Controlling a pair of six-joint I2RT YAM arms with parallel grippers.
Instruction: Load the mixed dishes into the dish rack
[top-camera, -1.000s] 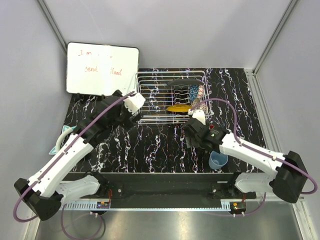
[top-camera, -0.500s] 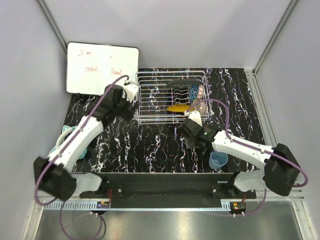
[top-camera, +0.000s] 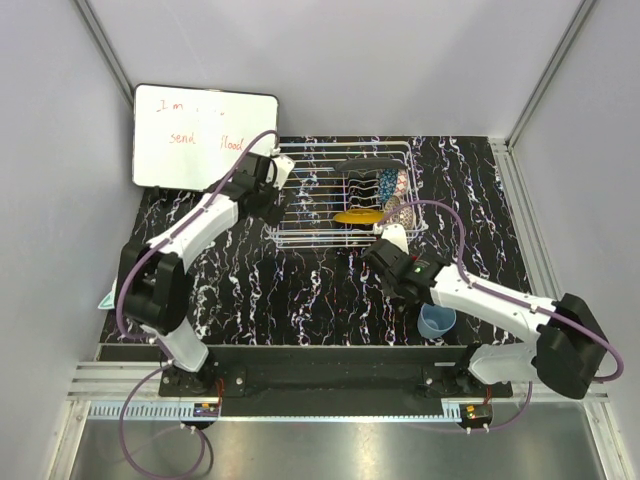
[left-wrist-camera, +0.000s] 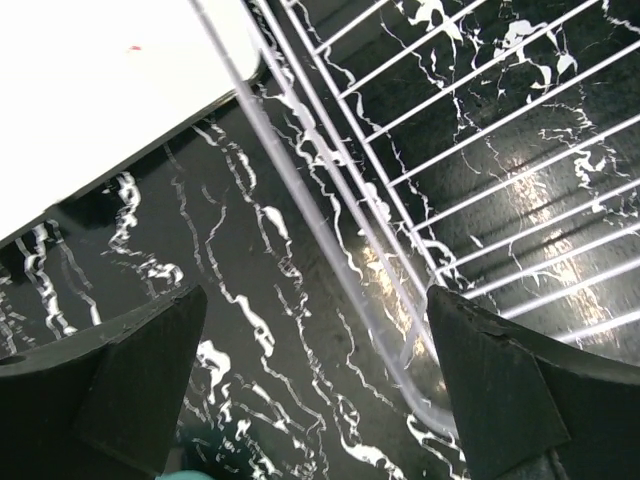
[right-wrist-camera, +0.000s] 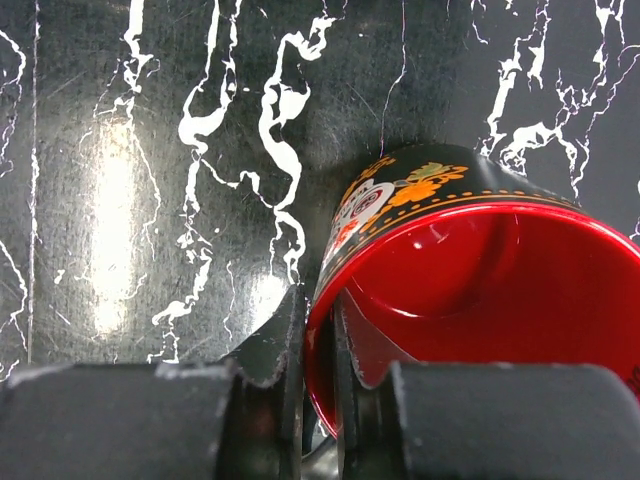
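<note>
The right gripper (right-wrist-camera: 318, 345) is pinching the black mug (right-wrist-camera: 470, 270) by its wall: in the right wrist view one finger (right-wrist-camera: 268, 350) lies against the flowered outside, the other sits inside against the red lining, and the rim is clamped between them. The mug's open mouth faces that camera, and the rest of its body reaches out to one side of the jaws, over the black marbled table (top-camera: 300, 290). From above, this gripper is just in front of the near right corner of the dish rack (top-camera: 340, 243), outside the wires, and the arm hides the mug itself. Whether the mug touches the table I cannot tell. The left gripper (left-wrist-camera: 314, 300) stands with its jaws spread wide and nothing between them, above the rack's left rim near the front corner, with the rim wire running beneath the gap and the whiteboard (left-wrist-camera: 80, 80) just beyond. Inside the rack are the yellow plate (top-camera: 355, 216) near the front, the dark rectangular plate (top-camera: 360, 165) at the back and the blue patterned bowl (top-camera: 390, 183) on the right. The light-blue cup (top-camera: 436, 320) sits on the table beside the right arm, well apart from the rack.
</note>
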